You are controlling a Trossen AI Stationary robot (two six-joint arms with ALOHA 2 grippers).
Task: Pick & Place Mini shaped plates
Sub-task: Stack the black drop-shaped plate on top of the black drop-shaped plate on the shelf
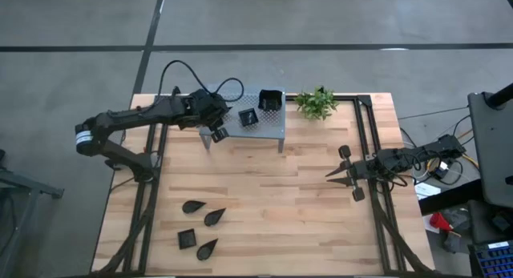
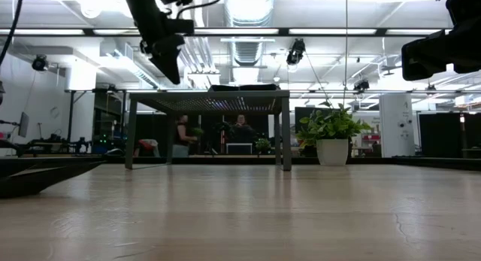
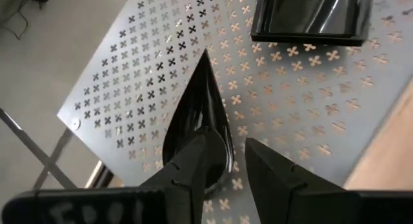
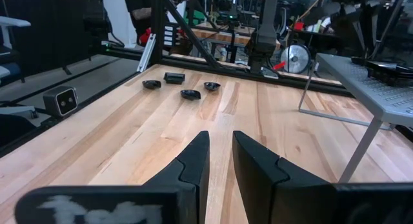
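Left wrist view, leaf plate (image 3: 197,117) beneath left end effector (image 3: 235,161)

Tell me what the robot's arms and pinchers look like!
Both arms are dark, almost black, and jointed. The left arm has a white band at its elbow and a looping black cable. Each gripper ends in two pointed black jaws: left gripper, right gripper. A smudged white label sits behind the jaws.
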